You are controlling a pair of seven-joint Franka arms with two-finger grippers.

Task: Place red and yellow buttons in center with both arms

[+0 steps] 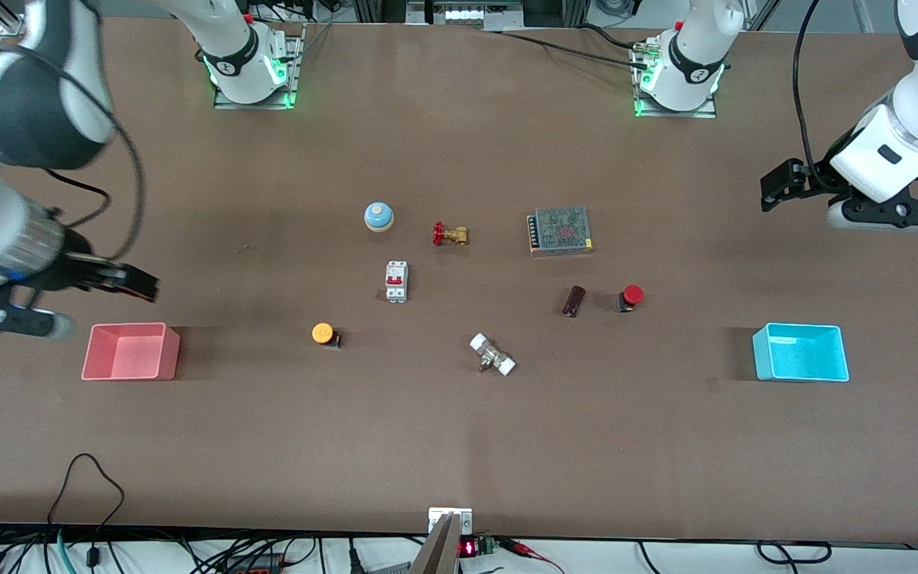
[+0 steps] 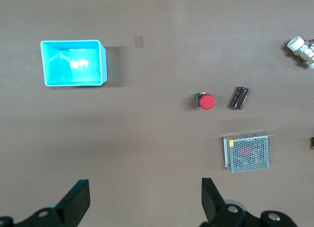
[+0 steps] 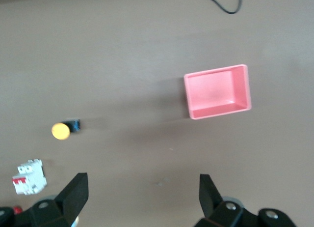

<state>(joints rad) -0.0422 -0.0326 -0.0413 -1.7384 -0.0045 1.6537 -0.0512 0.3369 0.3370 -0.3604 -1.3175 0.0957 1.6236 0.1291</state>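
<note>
The red button (image 1: 630, 296) lies on the brown table toward the left arm's end; it also shows in the left wrist view (image 2: 206, 101). The yellow button (image 1: 324, 333) lies toward the right arm's end and shows in the right wrist view (image 3: 63, 130). My left gripper (image 1: 778, 185) is open and empty, up in the air over bare table at the left arm's end (image 2: 145, 197). My right gripper (image 1: 136, 281) is open and empty, up in the air above the pink bin's end of the table (image 3: 143, 195).
A pink bin (image 1: 131, 351) and a cyan bin (image 1: 800, 352) stand at the table's two ends. Between the buttons lie a blue bell (image 1: 378, 216), a brass valve (image 1: 450, 234), a white breaker (image 1: 396, 281), a metal power supply (image 1: 560, 230), a dark cylinder (image 1: 574, 301) and a white-capped fitting (image 1: 492, 354).
</note>
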